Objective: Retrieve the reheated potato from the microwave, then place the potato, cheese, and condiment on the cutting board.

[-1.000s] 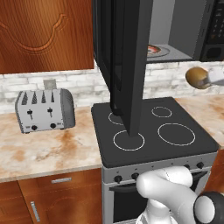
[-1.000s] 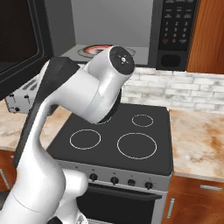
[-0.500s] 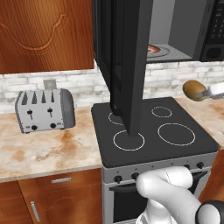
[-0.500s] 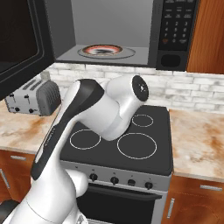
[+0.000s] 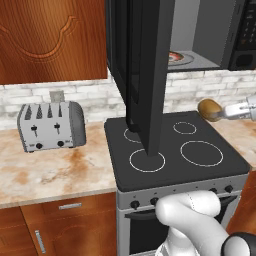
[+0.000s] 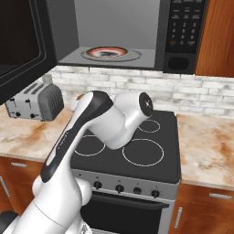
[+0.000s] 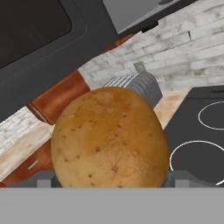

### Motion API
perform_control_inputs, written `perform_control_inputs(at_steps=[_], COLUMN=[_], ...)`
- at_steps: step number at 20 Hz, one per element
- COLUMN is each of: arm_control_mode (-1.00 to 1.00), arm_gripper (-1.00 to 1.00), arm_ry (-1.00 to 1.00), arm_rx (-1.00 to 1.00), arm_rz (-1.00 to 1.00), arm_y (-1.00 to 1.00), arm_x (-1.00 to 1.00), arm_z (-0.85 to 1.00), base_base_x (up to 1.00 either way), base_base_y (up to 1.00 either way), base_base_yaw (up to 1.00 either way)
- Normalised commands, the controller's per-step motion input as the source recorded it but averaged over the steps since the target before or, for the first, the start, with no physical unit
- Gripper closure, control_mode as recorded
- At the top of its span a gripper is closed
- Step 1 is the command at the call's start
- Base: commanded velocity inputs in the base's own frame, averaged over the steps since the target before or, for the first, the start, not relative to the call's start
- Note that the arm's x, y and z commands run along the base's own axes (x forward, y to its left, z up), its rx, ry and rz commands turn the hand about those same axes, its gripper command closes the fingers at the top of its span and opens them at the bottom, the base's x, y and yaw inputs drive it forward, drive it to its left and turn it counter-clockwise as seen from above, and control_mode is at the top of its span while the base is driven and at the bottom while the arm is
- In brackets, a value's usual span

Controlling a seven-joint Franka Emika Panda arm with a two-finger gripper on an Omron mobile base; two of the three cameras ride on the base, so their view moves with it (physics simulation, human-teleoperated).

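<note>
A: The fingers [image 7: 109, 181] are clamped on the potato [image 7: 109, 138], one dark tip on each side of it at the bottom of the hand view. The jaws stand wide because the potato is wide.

B: Where is it in the room?

A: In the left base view the potato [image 5: 210, 109] hangs in the air off the right rear corner of the stove [image 5: 175, 155], above the edge where the black cooktop meets the table [image 5: 55, 170]. It touches nothing but the fingers.

B: So the first step is finished?

A: I judge it so. The microwave [image 6: 132, 32] stands with its door [image 5: 142, 70] swung wide, and inside is only a plate [image 6: 109, 53] with a red rim. The potato is out and well below it.

B: And the step in hand?

A: Carrying the potato to the cutting board. I see no board, cheese or condiment from here. Behind the potato in the hand view are a toaster [image 7: 138, 85], the brick wall and two burner rings.

B: What does the next move call for?

A: Finding the board first, which probably means the arm swinging on or the base driving. The grip should hold firm, since a round potato could roll between two narrow tips. The hanging door is a thing to steer clear of on any swing back to the left. Farther off, the toaster [image 5: 50, 125] sits on the table left of the stove, under the wooden cabinet [image 5: 50, 40].
</note>
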Motion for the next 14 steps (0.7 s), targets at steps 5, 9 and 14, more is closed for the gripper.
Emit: perform_control_inputs(at_steps=[5,9,14], arm_control_mode=[-1.00,-1.00,-1.00], arm_gripper=[1.00,1.00,1.00], arm_ry=[0.00,0.00,0.00], arm_rx=[0.00,0.00,0.00], arm_rz=[0.03,0.00,0.00], arm_y=[0.00,0.00,0.00], arm_x=[0.25,0.01,0.00], arm_z=[-0.14,0.00,0.00], base_base_x=[0.00,0.00,0.00], base_base_y=[0.00,0.00,0.00], base_base_yaw=[0.00,0.00,0.00])
